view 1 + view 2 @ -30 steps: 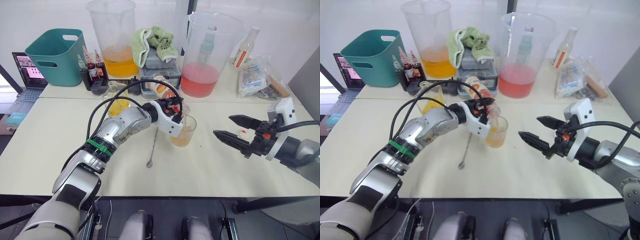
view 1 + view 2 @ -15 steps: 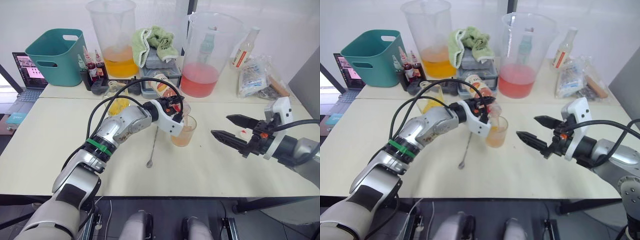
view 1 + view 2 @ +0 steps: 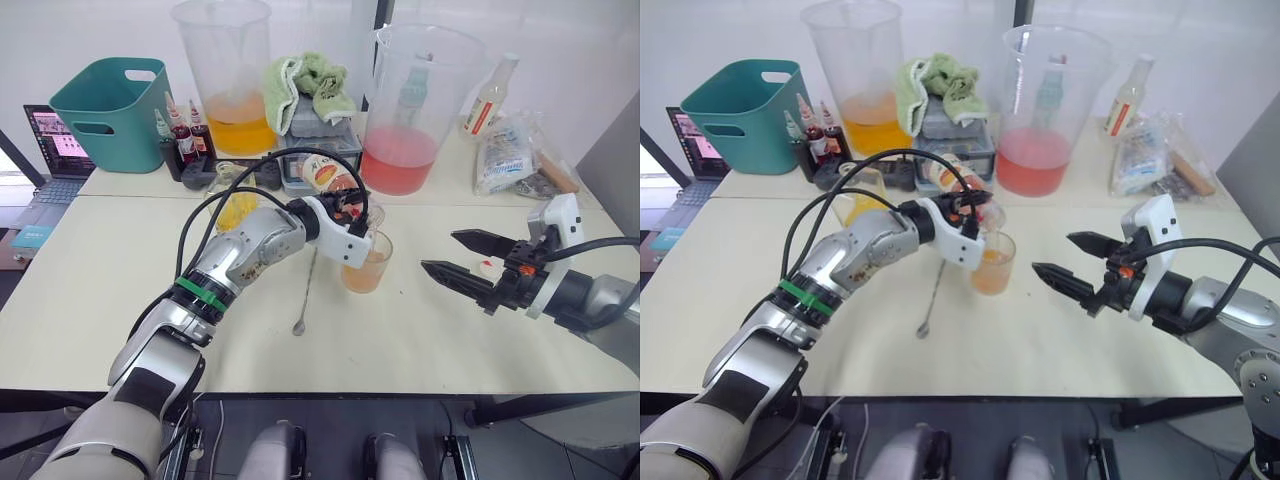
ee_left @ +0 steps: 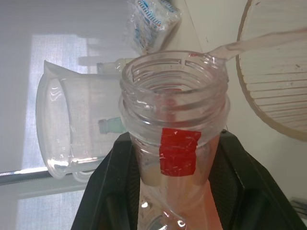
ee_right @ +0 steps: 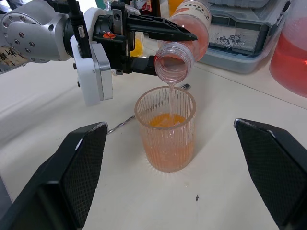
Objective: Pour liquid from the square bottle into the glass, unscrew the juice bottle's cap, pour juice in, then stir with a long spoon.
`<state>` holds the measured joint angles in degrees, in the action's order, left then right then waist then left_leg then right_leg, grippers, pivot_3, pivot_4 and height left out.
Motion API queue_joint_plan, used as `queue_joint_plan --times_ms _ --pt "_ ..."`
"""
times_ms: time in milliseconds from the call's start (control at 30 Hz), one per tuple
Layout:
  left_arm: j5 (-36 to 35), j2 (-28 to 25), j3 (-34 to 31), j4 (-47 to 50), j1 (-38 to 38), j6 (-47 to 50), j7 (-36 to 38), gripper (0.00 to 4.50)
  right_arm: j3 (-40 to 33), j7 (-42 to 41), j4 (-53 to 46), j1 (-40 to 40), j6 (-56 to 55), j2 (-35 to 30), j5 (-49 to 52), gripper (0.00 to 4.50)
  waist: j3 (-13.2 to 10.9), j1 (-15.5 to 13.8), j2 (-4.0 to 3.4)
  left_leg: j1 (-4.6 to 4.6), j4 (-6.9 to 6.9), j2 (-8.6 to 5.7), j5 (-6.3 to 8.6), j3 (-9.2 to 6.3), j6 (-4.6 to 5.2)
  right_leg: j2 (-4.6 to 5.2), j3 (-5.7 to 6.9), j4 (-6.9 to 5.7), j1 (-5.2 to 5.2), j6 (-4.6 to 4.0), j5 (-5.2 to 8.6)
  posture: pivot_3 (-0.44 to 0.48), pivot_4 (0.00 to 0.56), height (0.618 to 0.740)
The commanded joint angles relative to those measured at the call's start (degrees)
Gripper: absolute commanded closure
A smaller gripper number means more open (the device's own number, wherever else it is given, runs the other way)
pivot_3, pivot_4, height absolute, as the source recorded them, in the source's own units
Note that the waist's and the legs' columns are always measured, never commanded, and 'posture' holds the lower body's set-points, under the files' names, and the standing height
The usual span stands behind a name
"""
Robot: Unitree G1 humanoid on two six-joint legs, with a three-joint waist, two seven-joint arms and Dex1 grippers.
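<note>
My left gripper (image 3: 351, 207) is shut on the neck of the juice bottle (image 3: 331, 176), which has no cap on and is tipped mouth-down over the ribbed glass (image 3: 367, 262). In the right wrist view a thin pink stream runs from the juice bottle (image 5: 184, 51) into the glass (image 5: 165, 130), which holds orange-pink liquid. The long spoon (image 3: 305, 290) lies on the table left of the glass, under my left arm. A clear bottle with yellow liquid (image 3: 236, 206), probably the square bottle, stands behind my left forearm. My right gripper (image 3: 440, 251) hangs open and empty to the right of the glass.
Two big measuring jugs, one orange (image 3: 232, 85) and one pink (image 3: 405, 105), stand at the back with a grey box (image 3: 318, 140) and green cloth between. A teal bin (image 3: 110, 112) is at the back left, packets (image 3: 510, 150) at the back right. A small red-and-white thing (image 3: 487, 266) lies by my right gripper.
My left gripper has tipped the juice bottle back a little, less steep over the glass. My right gripper has drifted slightly left and stays open.
</note>
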<state>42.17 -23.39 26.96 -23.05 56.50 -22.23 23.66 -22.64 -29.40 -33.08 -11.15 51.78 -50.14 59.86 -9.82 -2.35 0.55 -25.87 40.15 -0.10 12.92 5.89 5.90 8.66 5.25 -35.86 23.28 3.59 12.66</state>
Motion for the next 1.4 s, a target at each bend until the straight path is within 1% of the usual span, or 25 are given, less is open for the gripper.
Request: queue_joint_plan --times_ms 33,133,200,300,367,467,700,767,900,967,1067,1167,1300,1400 --pt "-5.16 0.65 -3.49 4.17 0.95 1.58 2.03 2.90 -0.49 -0.36 -0.42 -1.34 -1.01 -0.18 0.39 0.02 0.00 0.03 0.00 0.00 0.00 0.00 0.00 0.00 0.00 0.00 0.00 0.01 0.00 0.00 0.00 0.000 0.150 0.739" --pt "-9.43 1.36 -5.12 5.26 0.60 4.02 4.84 2.90 -0.42 -0.61 -0.27 -1.59 -0.92 -0.18 0.31 0.02 0.00 -0.03 0.00 0.00 0.01 0.00 0.00 0.00 0.00 0.00 0.00 0.01 0.00 0.00 0.00 0.000 0.150 0.739" --pt "-10.84 1.51 -5.83 6.05 0.47 4.96 5.42 2.90 -0.41 -0.76 -0.16 -1.72 -0.87 -0.21 0.24 0.02 0.00 -0.03 0.00 0.00 0.05 0.00 0.00 -0.01 0.00 0.00 0.00 0.01 0.00 0.00 0.00 0.000 0.150 0.739" --pt "-15.24 2.26 -8.37 7.27 0.49 8.29 7.29 2.90 -0.19 -1.28 0.26 -2.23 -0.90 -0.43 0.24 0.02 0.00 0.05 0.00 0.00 0.05 0.00 0.00 -0.01 0.00 0.00 0.00 0.00 -0.01 0.00 0.00 0.000 0.150 0.739" --pt "-19.52 3.18 -10.45 8.48 0.17 12.34 9.68 2.90 0.08 -1.79 0.73 -2.74 -1.00 -0.61 0.14 0.02 0.00 0.08 0.00 0.00 0.06 0.00 0.00 -0.01 0.00 0.00 0.00 0.00 -0.01 0.00 0.00 0.000 0.150 0.739" --pt "-23.11 3.87 -12.90 10.34 -0.34 17.51 10.64 2.90 0.79 -3.05 1.89 -3.87 -1.18 -1.04 -0.47 0.02 0.00 0.10 0.00 0.00 0.07 -0.01 0.00 -0.02 0.00 0.00 0.00 0.01 0.00 0.00 0.00 0.000 0.150 0.739" --pt "-36.59 7.81 -23.37 17.67 0.50 41.84 11.53 2.90 3.78 -8.67 7.09 -9.31 -2.07 -2.33 -3.25 0.02 0.00 0.18 0.00 0.00 0.14 -0.01 0.00 -0.05 0.00 -0.01 0.00 -0.01 -0.02 0.01 0.01 0.000 0.150 0.739" --pt "-39.77 7.14 -26.93 20.87 0.44 49.01 10.86 2.90 5.05 -11.55 9.04 -11.36 -2.03 -2.85 -3.68 0.02 0.00 0.26 -0.01 0.00 0.15 -0.01 -0.01 -0.04 -0.01 -0.02 -0.01 -0.06 -0.01 0.01 0.01 0.000 0.150 0.739" --pt "-45.26 5.96 -31.32 26.56 -0.07 60.58 10.38 2.90 7.24 -16.70 11.13 -13.33 -1.85 -3.89 -4.42 0.02 0.00 0.39 0.00 0.00 0.15 0.00 -0.03 -0.06 -0.05 -0.06 -0.01 -0.08 -0.01 0.01 0.01 0.000 0.150 0.739" --pt "-48.94 5.40 -34.29 30.49 -0.92 68.30 10.04 2.90 8.36 -19.21 12.70 -14.65 -2.23 -4.03 -5.12 0.02 0.00 0.34 0.00 0.00 0.15 0.00 -0.04 -0.08 -0.06 -0.07 -0.01 -0.11 -0.04 0.01 0.01 0.000 0.150 0.739" --pt "-51.06 1.36 -33.15 37.16 -4.56 73.98 11.90 2.90 10.13 -21.85 14.90 -16.66 -2.33 -3.44 -5.96 0.02 0.00 0.57 -0.01 0.01 0.15 0.00 -0.04 -0.07 -0.07 -0.07 -0.03 -0.10 -0.05 0.01 0.01 0.000 0.150 0.739" --pt "-55.42 0.79 -36.52 42.45 -6.27 82.23 10.21 2.90 12.32 -25.09 15.24 -17.20 -2.49 -2.58 -6.26 0.02 0.00 0.36 -0.01 0.02 0.15 -0.01 -0.07 -0.13 -0.12 -0.08 -0.01 -0.10 -0.06 0.01 0.01 0.000 0.150 0.739" --pt "-60.06 -0.13 -42.21 47.54 -7.23 92.45 8.26 2.90 14.80 -27.31 16.22 -18.23 -2.68 -0.55 -7.26 0.02 -0.01 0.30 0.01 0.01 0.15 -0.01 -0.07 -0.16 -0.13 -0.10 -0.02 -0.08 -0.08 0.01 0.01 0.000 0.150 0.739" --pt "-62.58 -2.22 -44.98 50.37 -8.39 97.14 7.66 2.90 16.14 -28.64 16.75 -18.73 -2.94 0.44 -8.18 0.02 -0.01 0.40 0.01 0.02 0.14 -0.01 -0.09 -0.18 -0.17 -0.11 -0.03 -0.09 -0.06 0.00 0.01 0.000 0.150 0.739"
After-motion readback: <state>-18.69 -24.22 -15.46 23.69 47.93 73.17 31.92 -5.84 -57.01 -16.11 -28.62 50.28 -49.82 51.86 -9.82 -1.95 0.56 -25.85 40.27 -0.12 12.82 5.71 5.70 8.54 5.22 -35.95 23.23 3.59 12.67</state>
